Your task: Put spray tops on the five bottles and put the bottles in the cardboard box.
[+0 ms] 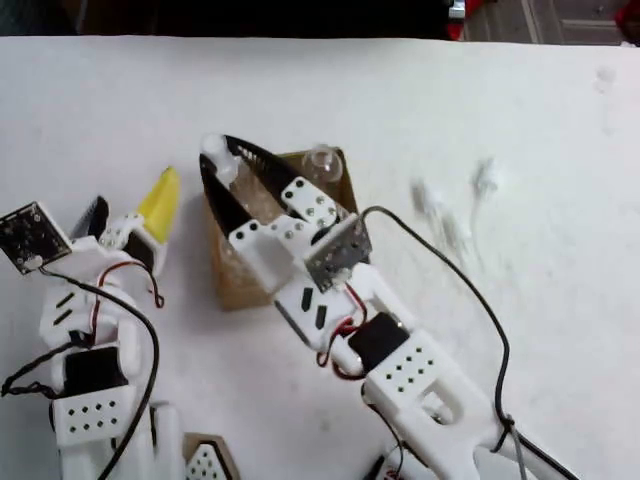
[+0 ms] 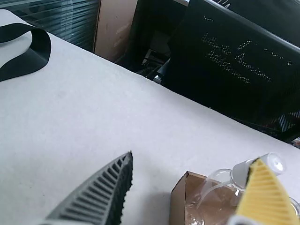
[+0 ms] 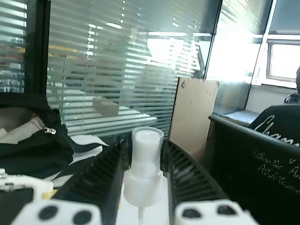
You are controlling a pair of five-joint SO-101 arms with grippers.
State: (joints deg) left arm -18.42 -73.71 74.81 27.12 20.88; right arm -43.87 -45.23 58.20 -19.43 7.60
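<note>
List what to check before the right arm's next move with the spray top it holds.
1. Spray top clamped in the right gripper: ok.
2. Held top lined up with a neck: cannot tell; the arm hides much of the cardboard box.
3. Bottle in the box lacks a top: ok.
4. Left gripper open, empty, beside the box: ok.
5. Loose spray tops waiting on the table: ok.

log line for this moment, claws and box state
right claw: shut on spray top, over cardboard box corner | left claw: open, beside box | bottle: in box | loose tops: on table
</note>
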